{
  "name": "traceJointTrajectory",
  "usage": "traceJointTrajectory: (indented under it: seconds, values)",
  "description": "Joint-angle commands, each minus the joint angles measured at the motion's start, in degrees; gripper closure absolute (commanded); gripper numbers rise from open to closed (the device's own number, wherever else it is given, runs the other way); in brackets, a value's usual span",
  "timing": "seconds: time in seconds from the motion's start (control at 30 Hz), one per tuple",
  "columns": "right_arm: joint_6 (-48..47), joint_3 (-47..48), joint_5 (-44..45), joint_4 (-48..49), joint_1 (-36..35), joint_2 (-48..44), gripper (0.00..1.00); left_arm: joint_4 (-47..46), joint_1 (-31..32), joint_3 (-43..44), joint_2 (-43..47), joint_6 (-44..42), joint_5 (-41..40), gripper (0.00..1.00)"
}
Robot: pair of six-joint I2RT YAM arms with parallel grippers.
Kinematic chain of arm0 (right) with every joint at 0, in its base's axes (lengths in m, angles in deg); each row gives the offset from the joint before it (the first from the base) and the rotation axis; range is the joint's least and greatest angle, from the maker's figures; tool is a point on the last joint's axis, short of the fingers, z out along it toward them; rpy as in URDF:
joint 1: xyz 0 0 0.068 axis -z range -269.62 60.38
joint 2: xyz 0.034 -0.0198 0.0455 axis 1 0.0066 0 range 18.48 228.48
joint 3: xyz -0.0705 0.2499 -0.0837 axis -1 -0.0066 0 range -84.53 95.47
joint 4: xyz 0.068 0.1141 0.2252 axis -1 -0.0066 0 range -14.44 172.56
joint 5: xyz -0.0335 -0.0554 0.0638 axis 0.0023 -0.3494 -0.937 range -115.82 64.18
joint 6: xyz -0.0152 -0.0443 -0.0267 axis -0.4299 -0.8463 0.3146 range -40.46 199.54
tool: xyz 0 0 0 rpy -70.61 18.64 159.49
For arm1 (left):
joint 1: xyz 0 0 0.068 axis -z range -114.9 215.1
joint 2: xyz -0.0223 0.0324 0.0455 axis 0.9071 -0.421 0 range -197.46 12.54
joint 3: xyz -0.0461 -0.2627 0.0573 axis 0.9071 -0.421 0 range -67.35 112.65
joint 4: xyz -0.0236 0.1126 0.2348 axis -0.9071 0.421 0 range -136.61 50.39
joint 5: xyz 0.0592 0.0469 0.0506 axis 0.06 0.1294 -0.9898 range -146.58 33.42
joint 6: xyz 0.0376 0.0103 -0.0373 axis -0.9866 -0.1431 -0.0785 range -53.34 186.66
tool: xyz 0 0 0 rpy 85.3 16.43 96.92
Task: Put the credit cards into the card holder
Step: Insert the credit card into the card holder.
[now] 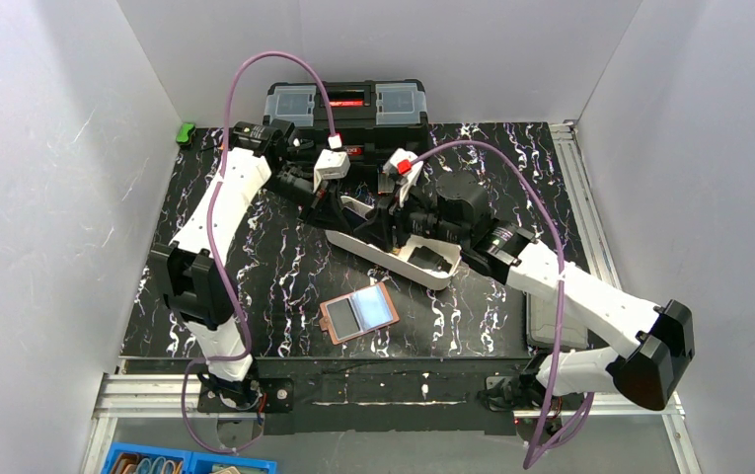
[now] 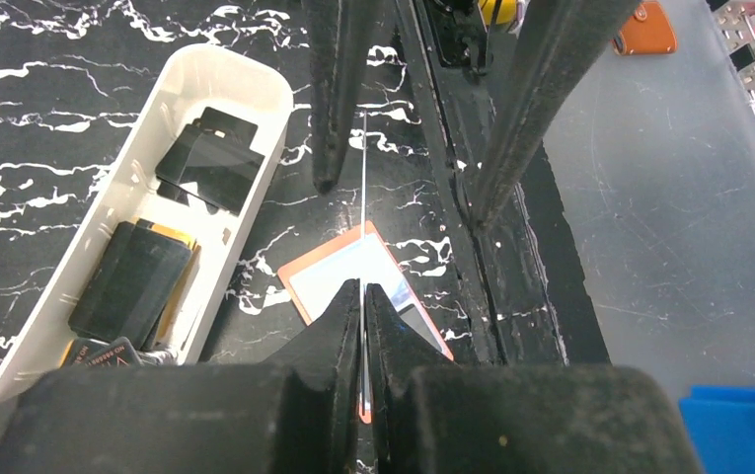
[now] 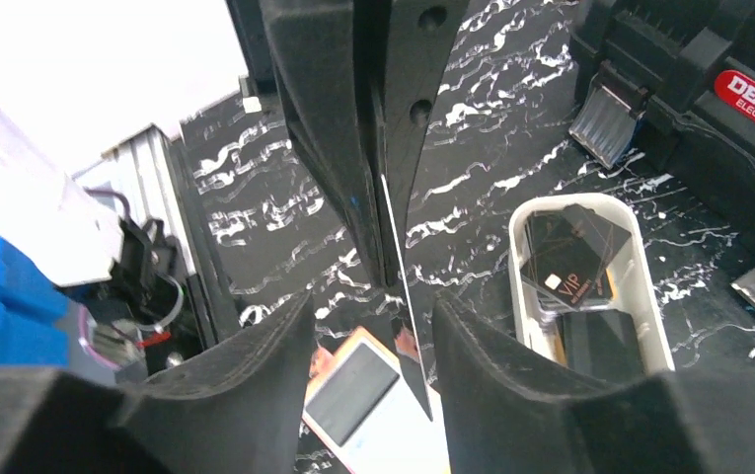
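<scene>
1. One credit card (image 2: 364, 197) is seen edge-on as a thin upright line in both wrist views. Its face colour cannot be told.
2. The left pincer (image 2: 363, 288) is pressed together on this card, pinching it at one end so that the rest stands out past the fingertips.
3. The right pincer (image 3: 371, 314) is spread wide. Its fingers (image 2: 339, 99) stand one on each side of the held card and clear of it.
4. Below the card, the card holder (image 1: 358, 313) lies opened flat on the black marbled bench (image 1: 284, 267). It has a tan-pink rim around one pale panel and one dark grey panel, and it sits in front of the arms' meeting point, touched by neither pincer.
5. Just behind the holder, a long white tray (image 2: 220, 61) lies at a slant under both wrists.
6. Inside the tray are dark cards (image 2: 210, 158), one printed "VIP" (image 3: 575, 267), and a dark blocky item (image 2: 131, 276) with a yellow edge peeking out beside it — whether that edge is a card cannot be told.
7. Farther out, a black toolbox (image 1: 345, 104) with clear lid compartments stands at the back edge of the bench.
8. A small green object (image 1: 186, 132) sits at the back left corner, and blue bins (image 1: 156, 462) show below the near left edge — off the bench.
</scene>
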Motion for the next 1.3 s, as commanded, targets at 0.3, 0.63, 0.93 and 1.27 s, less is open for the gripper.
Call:
traceJointTrajectory:
  seconds: [0.3, 0.63, 0.93, 1.27]
  values:
    - [-23.6, 9.7, -12.4, -16.6, 0.6, 0.9, 0.43, 10.8, 2.7, -3.1, 6.1, -2.5, -2.3, 1.00]
    - [-22.1, 12.1, -16.6, -19.7, 0.6, 3.7, 0.61, 10.8, 3.7, -2.0, 7.2, -2.5, -2.9, 1.00]
    - [-20.6, 12.6, -15.4, -20.7, 0.6, 4.7, 0.99, 10.7, 3.6, -1.5, 6.9, -1.0, -3.0, 0.99]
    - [-12.7, 1.8, -5.5, -19.7, 0.6, 2.2, 0.99, 1.2, 1.9, -8.6, 10.6, 8.0, -8.6, 0.02]
